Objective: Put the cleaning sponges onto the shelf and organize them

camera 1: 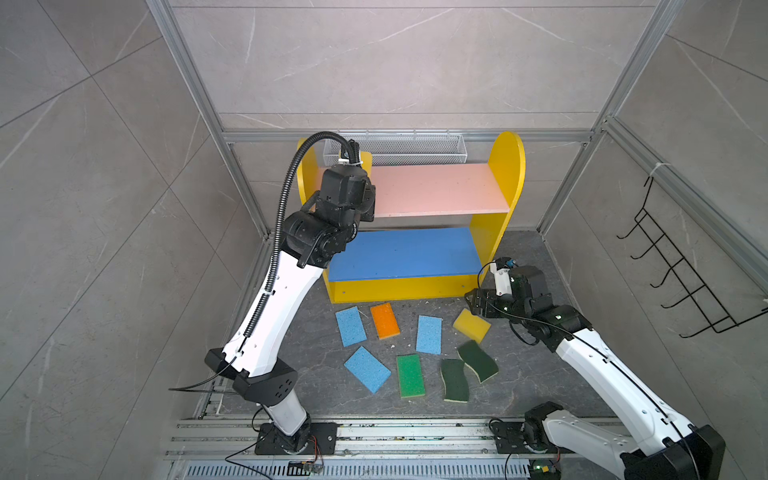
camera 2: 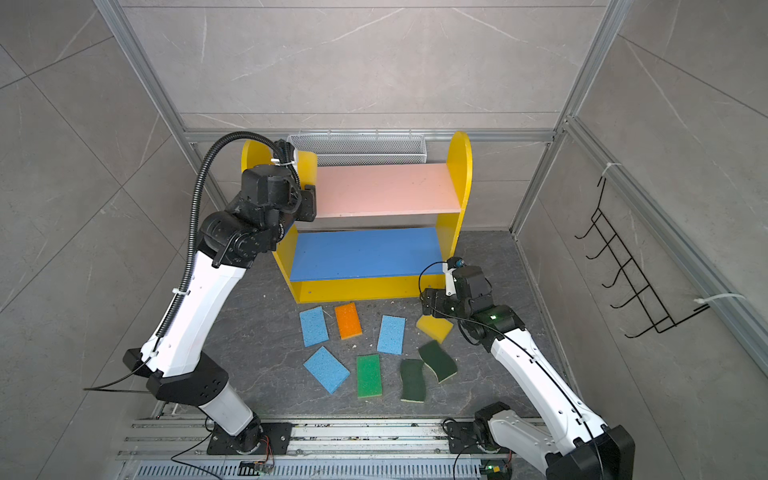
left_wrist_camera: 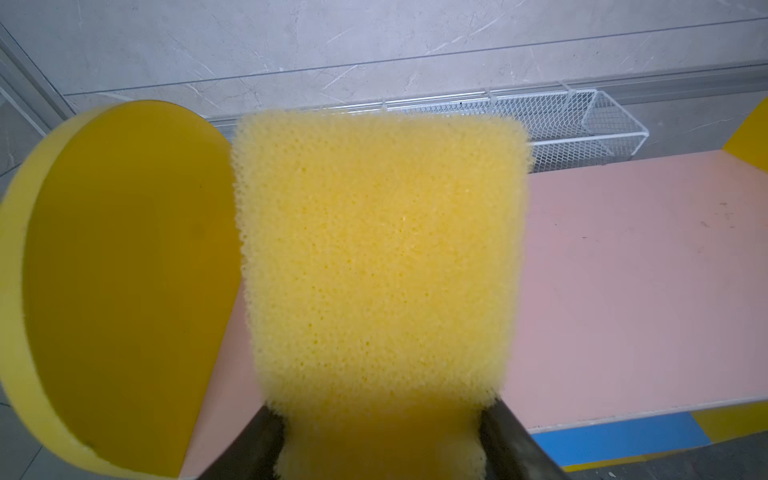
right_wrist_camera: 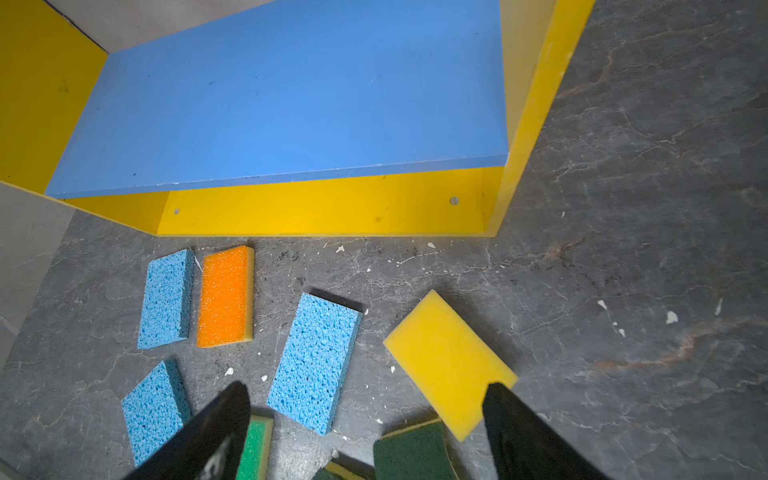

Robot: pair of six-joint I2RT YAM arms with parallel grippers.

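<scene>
Shelf [camera 1: 505, 166] stands at the tabletop [camera 1: 316, 345] rear. Pink board [camera 1: 436, 189] and blue board [camera 1: 407, 253] are bare, with plenty of room.

Left gripper [left_wrist_camera: 382, 415] is at the pink board's left end, just beside the rounded side panel [left_wrist_camera: 116, 270]. It is clamped on the held yellow sponge [left_wrist_camera: 382, 257], which sticks out past the fingers over the board. Can't tell if sponge touches board.

Right gripper [right_wrist_camera: 368, 388] has fingers wide apart with nothing between, near the shelf's front right corner. Loose yellow sponge [right_wrist_camera: 444, 357] lies just ahead; one finger [right_wrist_camera: 523, 432] overlaps its near corner.

Flat on the tabletop before the shelf's front edge: three blue sponges [camera 1: 351, 326], orange sponge [camera 1: 385, 320], green sponge [camera 1: 410, 375], two scourers [camera 1: 478, 360] side by side.

In both top views the wrist hides the left grip; only the left wrist view shows it. It also shows the mesh basket [left_wrist_camera: 582, 124] behind the shelf.
</scene>
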